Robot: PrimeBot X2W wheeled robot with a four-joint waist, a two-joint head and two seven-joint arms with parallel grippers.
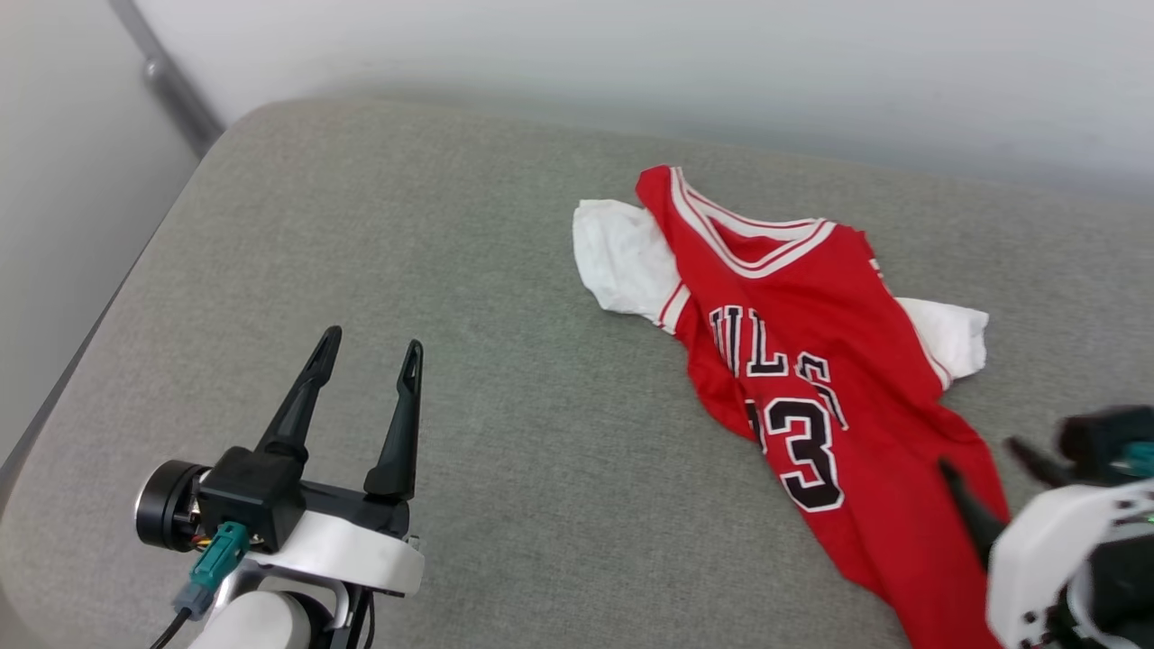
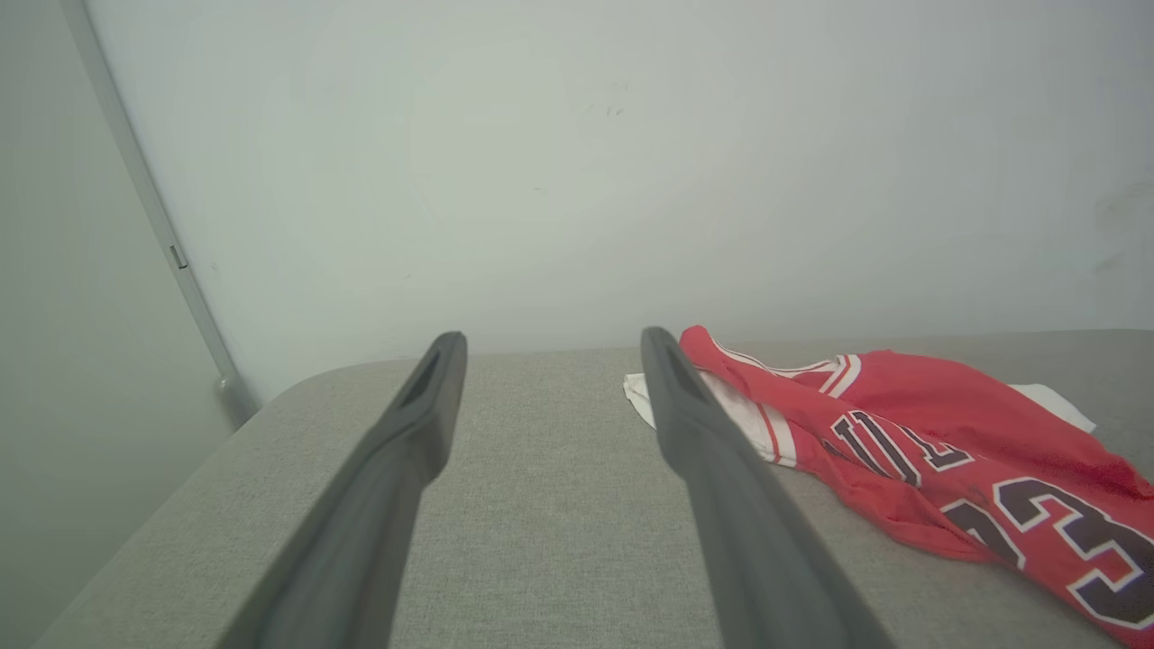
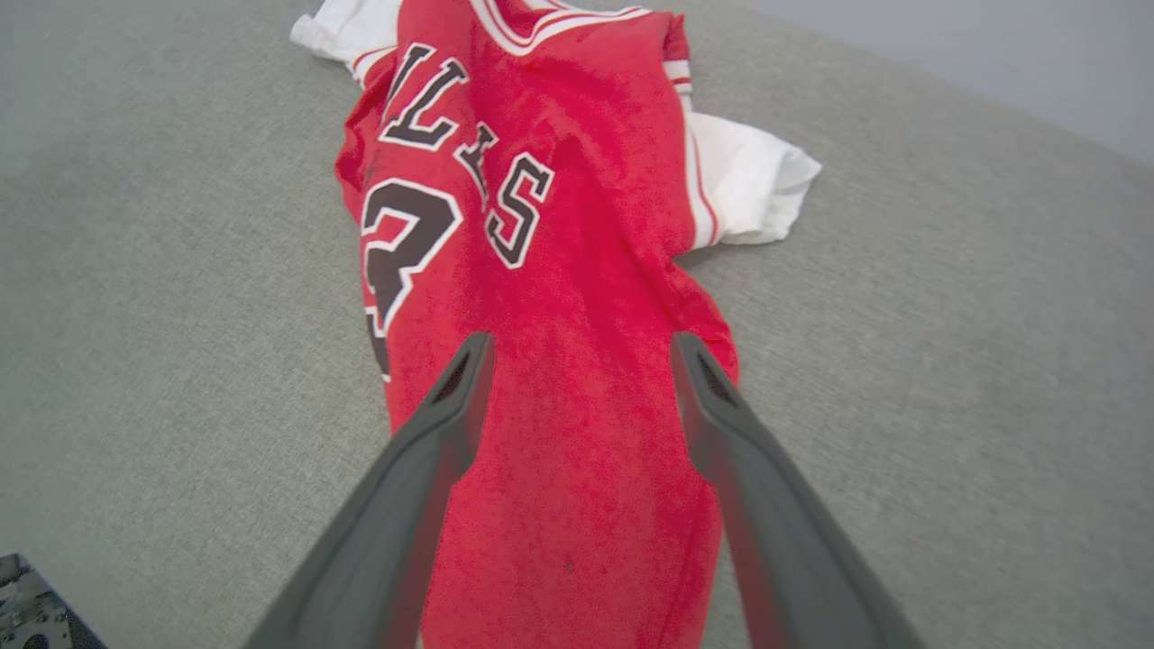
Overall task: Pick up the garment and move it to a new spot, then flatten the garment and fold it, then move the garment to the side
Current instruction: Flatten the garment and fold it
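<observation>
Grey woven cloth covers the table, a pale wall runs behind it, and the garment lies right of centre in the head view. Its striped collar points toward the upper middle and its red body trails off to the lower right corner. It's rumpled, with a crease cutting right through the black lettering. One white sleeve is bunched at the upper left of the shirt and the other sleeve pokes out on the right. The left claw sits at lower left, fingers spread wide over bare table, well apart from the shirt. The right claw is spread too, its tips poised over the plain red cloth below the number, though I can't tell whether they touch. This looks like a light, limp jersey: soft, nothing to break, but likely to sag and bunch from any single pinch, and probably to slide easily on the weave. The best hold, I'd say, is a pinched-up fold at each shoulder beside the collar trim, or at the hem corners. Grabbing mid-body may just gather a wad.
</observation>
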